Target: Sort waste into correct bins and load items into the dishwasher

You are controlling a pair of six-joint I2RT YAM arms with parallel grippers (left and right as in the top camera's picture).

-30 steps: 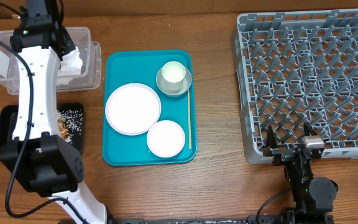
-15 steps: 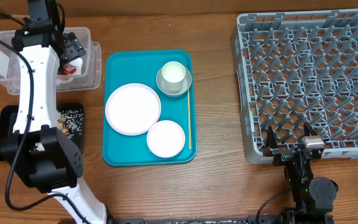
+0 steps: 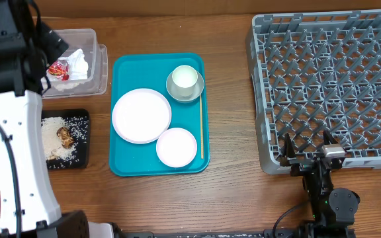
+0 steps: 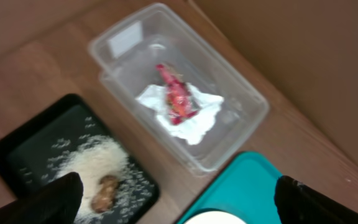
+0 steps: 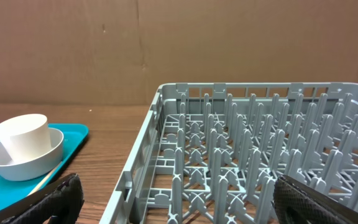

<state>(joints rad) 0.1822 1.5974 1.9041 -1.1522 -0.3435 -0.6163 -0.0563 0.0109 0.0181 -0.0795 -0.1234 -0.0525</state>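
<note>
A red wrapper (image 3: 58, 68) (image 4: 174, 96) and a crumpled white napkin (image 3: 78, 64) (image 4: 197, 121) lie in the clear bin (image 3: 101, 66) (image 4: 253, 106). My left gripper (image 3: 48, 41) (image 4: 179, 202) hovers high above that bin, open, with nothing between its fingers. The teal tray (image 3: 124, 165) (image 4: 247, 186) carries a large white plate (image 3: 141, 116), a small plate (image 3: 176, 147), a cup (image 3: 184, 77) (image 5: 23, 134) standing in a bowl (image 3: 174, 89) (image 5: 17, 165), and a chopstick (image 3: 201, 129). At the front edge of the grey dish rack (image 3: 329, 79) (image 5: 260, 162), my right gripper (image 3: 306, 151) (image 5: 179, 199) stands open and empty.
A black tray (image 3: 78, 158) (image 4: 17, 155) with spilled rice (image 3: 51, 135) (image 4: 95, 162) and a brown food scrap (image 3: 65, 135) sits in front of the clear bin. My white left arm hides the table's far left side. Bare wood lies between teal tray and rack.
The left gripper opened and let the red wrapper drop onto the napkin in the clear bin. It then rose and swung left. The right arm stayed still.
</note>
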